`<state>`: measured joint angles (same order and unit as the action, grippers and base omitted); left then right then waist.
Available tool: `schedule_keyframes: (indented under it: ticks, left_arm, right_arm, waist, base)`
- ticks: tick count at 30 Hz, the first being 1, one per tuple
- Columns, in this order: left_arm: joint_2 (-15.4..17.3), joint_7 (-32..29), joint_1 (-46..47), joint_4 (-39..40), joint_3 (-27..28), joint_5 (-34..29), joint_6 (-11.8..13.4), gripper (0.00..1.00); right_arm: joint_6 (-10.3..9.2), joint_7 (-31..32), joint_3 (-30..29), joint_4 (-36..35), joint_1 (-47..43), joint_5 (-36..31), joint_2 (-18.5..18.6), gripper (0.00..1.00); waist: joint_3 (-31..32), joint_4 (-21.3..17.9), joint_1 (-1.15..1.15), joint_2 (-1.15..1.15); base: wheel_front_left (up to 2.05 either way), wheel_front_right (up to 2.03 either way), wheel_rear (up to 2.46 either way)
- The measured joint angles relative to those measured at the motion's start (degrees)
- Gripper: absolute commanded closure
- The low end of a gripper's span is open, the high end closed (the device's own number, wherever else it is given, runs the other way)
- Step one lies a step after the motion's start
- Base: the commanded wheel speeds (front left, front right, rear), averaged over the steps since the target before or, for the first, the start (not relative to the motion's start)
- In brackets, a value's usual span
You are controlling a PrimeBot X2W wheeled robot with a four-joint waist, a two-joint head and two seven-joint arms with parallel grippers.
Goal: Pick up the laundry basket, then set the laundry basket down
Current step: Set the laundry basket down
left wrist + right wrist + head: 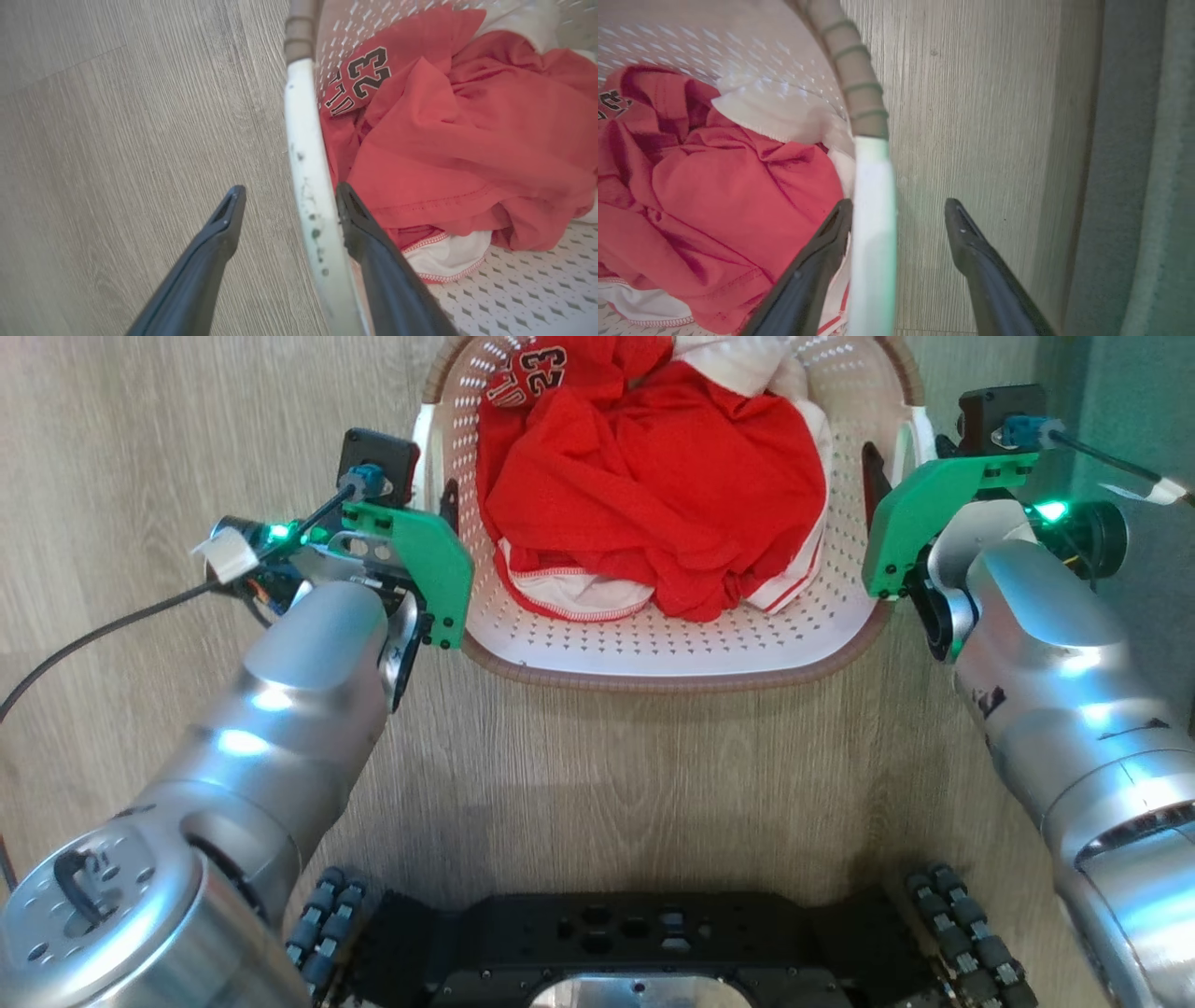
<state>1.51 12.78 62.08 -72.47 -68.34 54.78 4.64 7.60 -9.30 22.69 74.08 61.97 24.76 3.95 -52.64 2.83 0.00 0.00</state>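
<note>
At the left, the left hand (pixel 437 509) straddles the white left handle (pixel 303 154) of the laundry basket (pixel 653 674). It is fully open and grips nothing. In the left wrist view its outer finger (pixel 224 228) hangs over the wood-grain floor (pixel 117 140), clear of the handle. The inner finger (pixel 359 228) is inside the basket, right against the handle's inner face.

The basket sits on the floor straight ahead of the robot's black wheeled base (pixel 635 943), between the two arms, with its open mouth facing up. Its long axis appears to run side to side, one handle toward each arm, though the head view cuts off the far end. The brown rim curves around the near side. Inside lies a crumpled red jersey (pixel 653 476) with "23" showing at the far left, over a white garment with red trim (pixel 569 599).

At the right, the right hand (pixel 876 476) straddles the white right handle (pixel 873 196) in the same way, about as far open and holding nothing. The inner finger (pixel 826 247) touches the handle from inside, next to the jersey, and the outer finger (pixel 971 247) stands apart over the floor. Beyond it, a grey-green strip (pixel 1134 163) borders the wood.
</note>
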Motion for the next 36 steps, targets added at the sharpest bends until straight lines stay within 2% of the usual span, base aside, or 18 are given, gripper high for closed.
schedule_keyframes:
  ticks: [11, 14, 21, 22, 28, 36]
  left_arm:
    - [0.3, 1.5, -4.4, 0.8, 3.0, 1.4, 0.2, 0.00]
    - [1.2, 1.5, -5.0, 4.5, 6.3, 0.8, 0.9, 0.00]
    - [4.6, 1.5, -11.9, 15.2, 16.4, -6.2, 3.0, 0.00]
    - [4.6, 1.5, -11.9, 15.2, 16.4, -6.2, 3.0, 0.00]
    - [5.9, 1.5, -21.4, 26.3, 27.8, -15.2, 3.8, 0.00]
    - [5.8, 1.5, -36.1, 41.5, 40.8, -28.3, 3.9, 0.00]
  right_arm:
    - [0.00, -2.7, 3.6, -1.5, -0.3, 3.8, 0.0, 0.00]
    - [0.00, -3.9, 3.5, -1.3, -0.5, 4.1, 0.0, 0.00]
    - [0.00, -4.9, 3.0, -3.9, -5.0, 4.4, 0.0, 0.00]
    - [0.00, -4.9, 3.0, -3.9, -5.0, 4.4, 0.0, 0.00]
    - [0.00, -5.0, -2.9, -13.9, -10.2, -1.6, 0.0, 0.00]
    - [-0.01, -5.0, -10.0, -29.7, -24.7, -6.0, -0.1, 0.00]
  waist:
    - [6.4, -0.4, 0.00, 0.01]
    - [8.9, -0.5, 0.00, 0.01]
    - [15.3, -0.9, 0.00, 0.01]
    - [15.3, -0.9, 0.00, 0.01]
    - [21.6, -1.5, 0.00, 0.01]
    - [30.5, -1.6, -0.01, 0.01]
  base:
    - [0.00, 0.00, 0.00]
    - [0.00, 0.00, 0.00]
    - [0.00, 0.00, 0.00]
    - [0.00, 0.00, 0.00]
    - [0.00, 0.00, 0.00]
    - [0.00, 0.00, 0.00]
